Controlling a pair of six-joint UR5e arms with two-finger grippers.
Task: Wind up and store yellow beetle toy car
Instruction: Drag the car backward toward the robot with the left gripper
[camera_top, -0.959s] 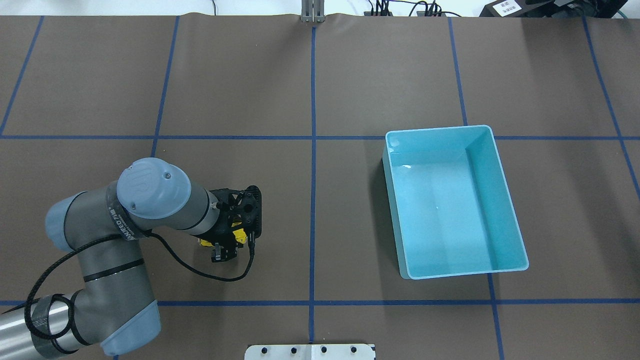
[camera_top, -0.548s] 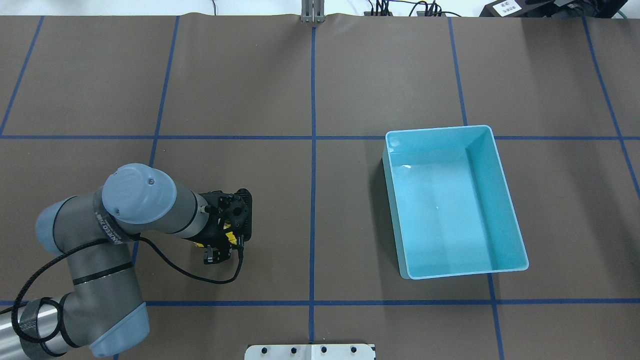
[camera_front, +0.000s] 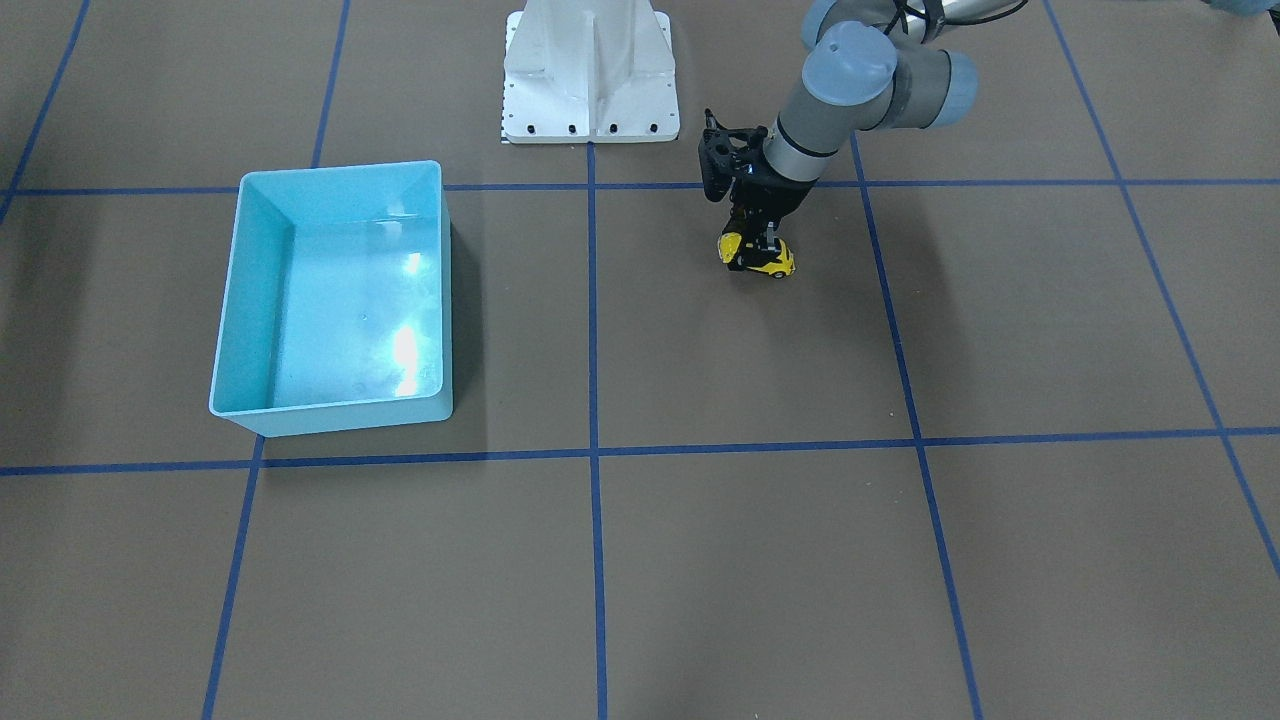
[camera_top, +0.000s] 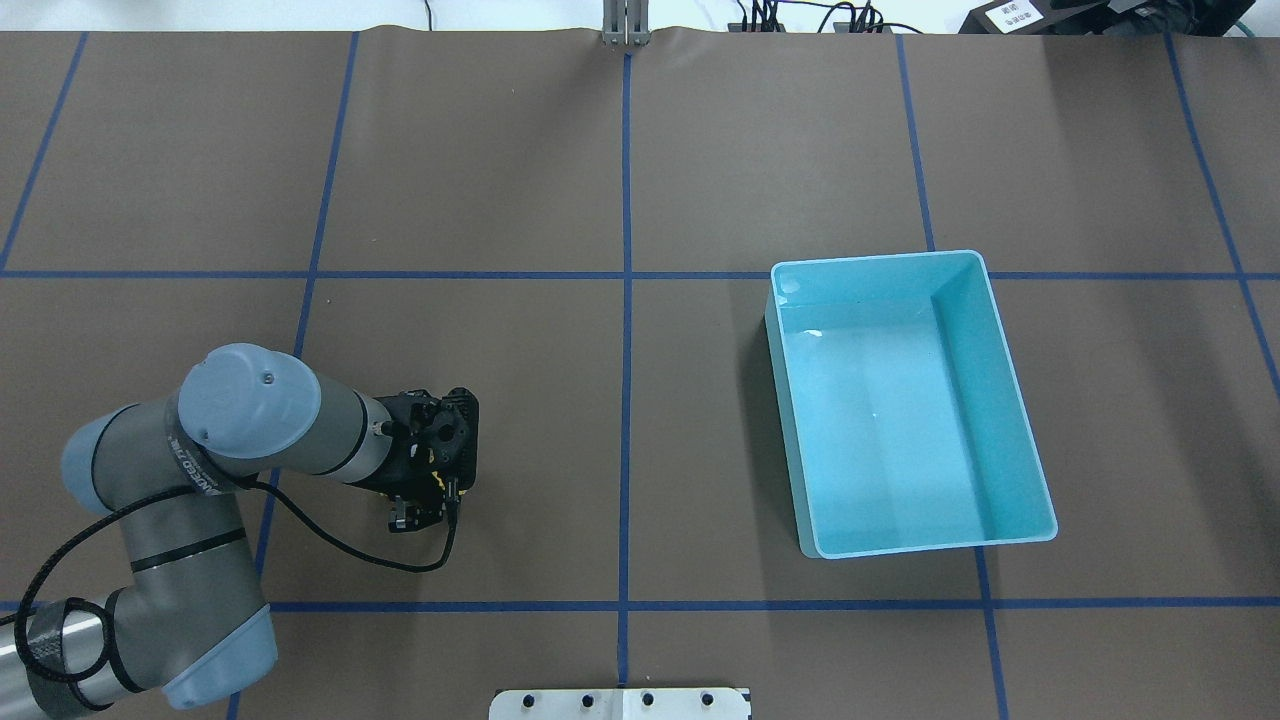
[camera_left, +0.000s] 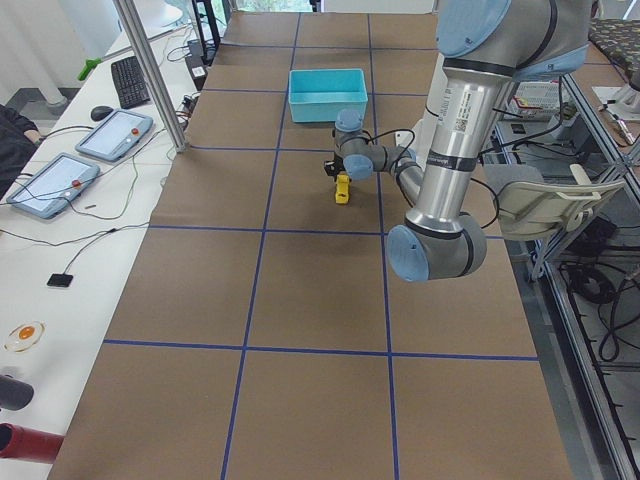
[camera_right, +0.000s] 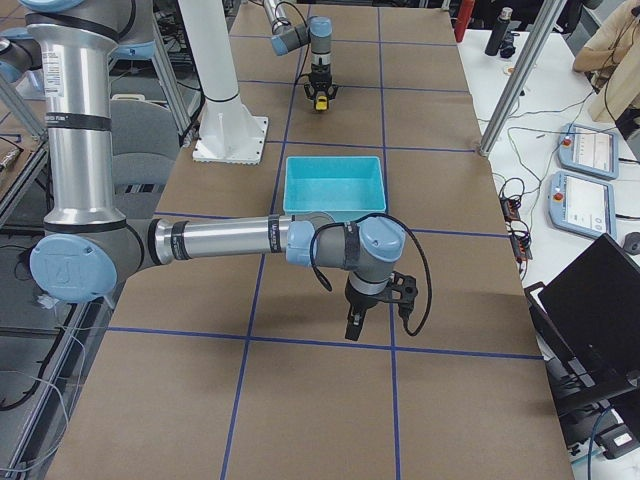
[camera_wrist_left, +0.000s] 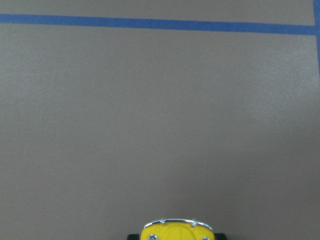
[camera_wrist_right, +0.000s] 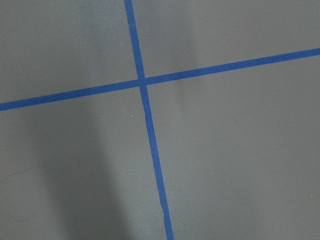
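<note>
The yellow beetle toy car (camera_front: 759, 258) is held low over the brown table, in the robot's left half. My left gripper (camera_front: 765, 243) comes down on it from above and is shut on its body. In the overhead view only small yellow bits of the car (camera_top: 437, 479) show under the left gripper (camera_top: 428, 492). The left wrist view shows the car's rounded end (camera_wrist_left: 176, 231) at the bottom edge. My right gripper (camera_right: 355, 323) hangs low over bare table, far from the car; I cannot tell whether it is open or shut.
An empty light blue bin (camera_top: 880, 256) sits in the right half of the table, also seen in the front view as the bin (camera_front: 340, 166). Blue tape lines grid the table. The robot's white base (camera_front: 590, 70) stands at the table's near edge.
The left arm has drawn the gripper and the car toward the overhead view's left and slightly toward the robot. The bin has not moved.
</note>
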